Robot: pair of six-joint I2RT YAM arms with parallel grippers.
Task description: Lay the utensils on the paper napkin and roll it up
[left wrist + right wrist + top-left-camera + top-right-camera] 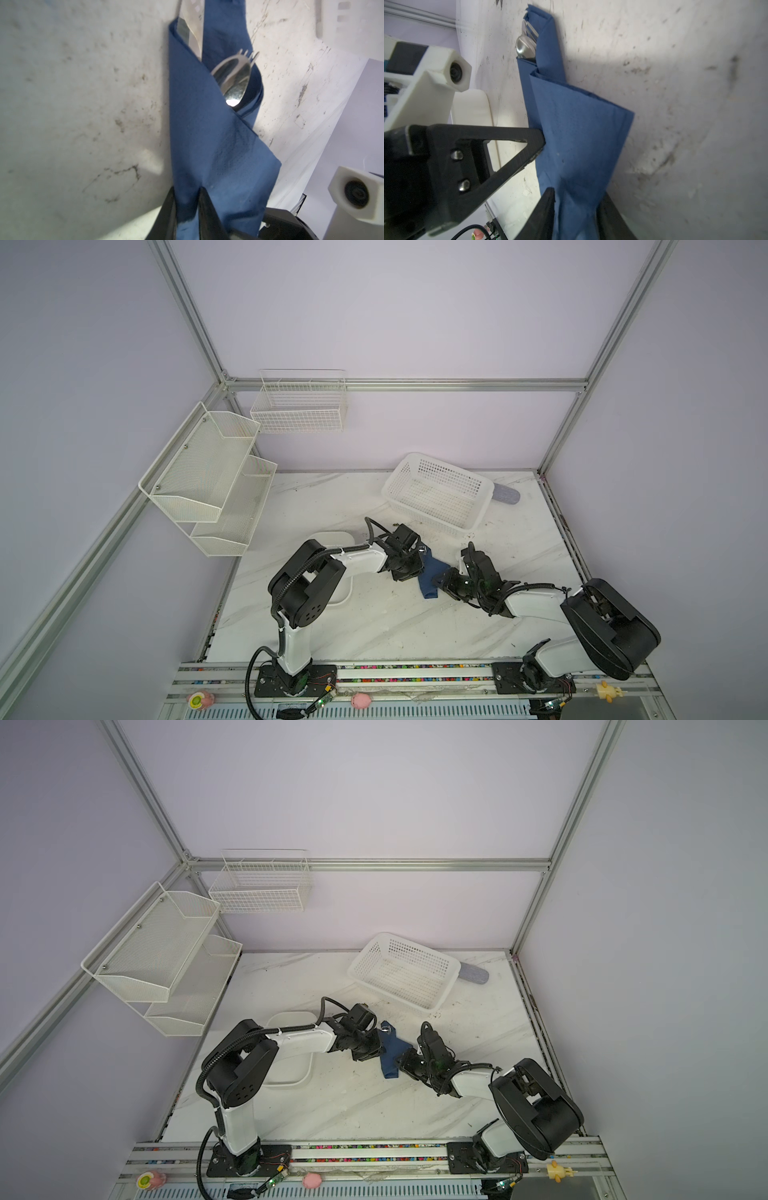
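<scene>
Napkin lies rolled, long way front to back, spoon and fork poking out the far end. Left gripper pinches it; I cannot tell if the right gripper squeezes.

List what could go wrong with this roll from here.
1. The spoon and fork poke from the napkin's open end; a tilt could slide them out.
2. The roll is loose and flares near the jaws; letting go may unfurl it.
3. Thin paper sits between both pairs of jaws; pulling apart could tear it.

One paper napkin, one spoon, one fork, one plastic basket, one wire basket, one mesh shelf, one dish
</scene>
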